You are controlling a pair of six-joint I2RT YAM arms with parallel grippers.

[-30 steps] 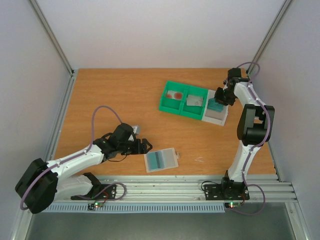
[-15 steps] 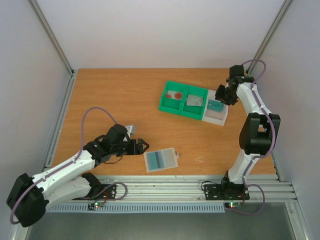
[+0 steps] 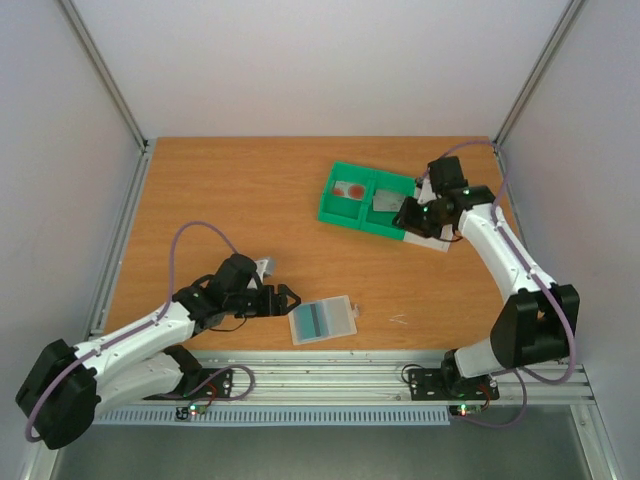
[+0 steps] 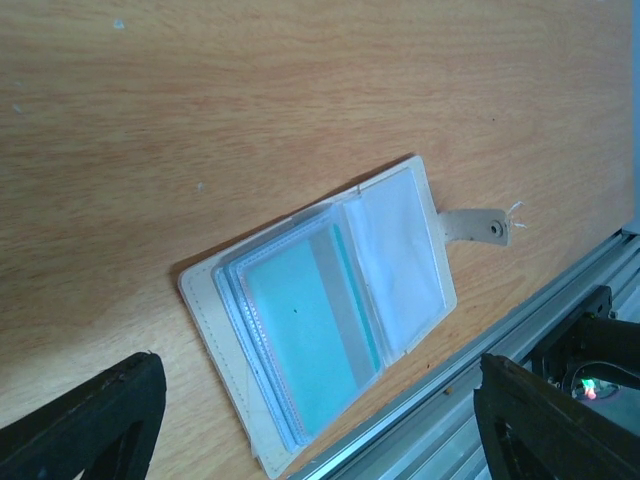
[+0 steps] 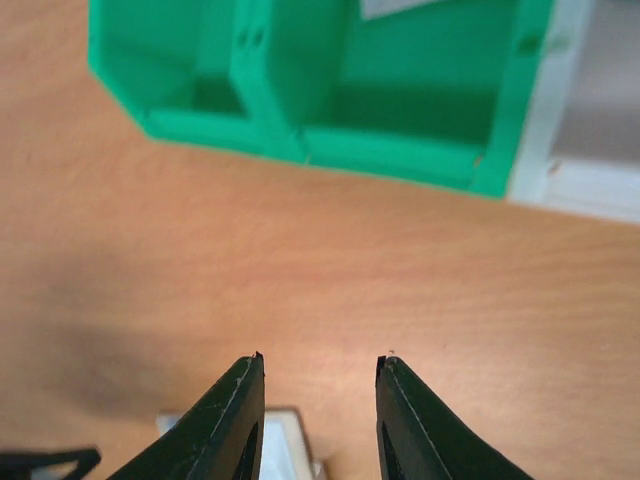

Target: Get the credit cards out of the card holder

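The card holder (image 3: 322, 320) lies open and flat near the table's front edge, its tab (image 4: 475, 226) pointing right. A teal credit card (image 4: 300, 325) sits in its clear left sleeve (image 4: 255, 340); the right sleeve looks empty. My left gripper (image 3: 290, 298) is open just left of the holder, and in its wrist view the left gripper (image 4: 318, 362) hangs above it with nothing held. A red-marked card (image 3: 349, 190) and a greyish card (image 3: 388, 202) lie in the green bin (image 3: 362, 221). My right gripper (image 3: 408, 220) hovers open and empty at the bin's right end; in the right wrist view the gripper (image 5: 320, 358) is over bare wood.
The white tray (image 3: 441, 240) beside the green bin (image 5: 330, 90) is mostly hidden under my right arm. A metal rail (image 3: 330, 372) runs along the front edge just below the holder. The white tray (image 5: 590, 150) shows at the upper right of the right wrist view.
The right gripper opened over the white tray, left a teal card there, and swung left and forward over the green bin. The left gripper shifted slightly toward the holder.
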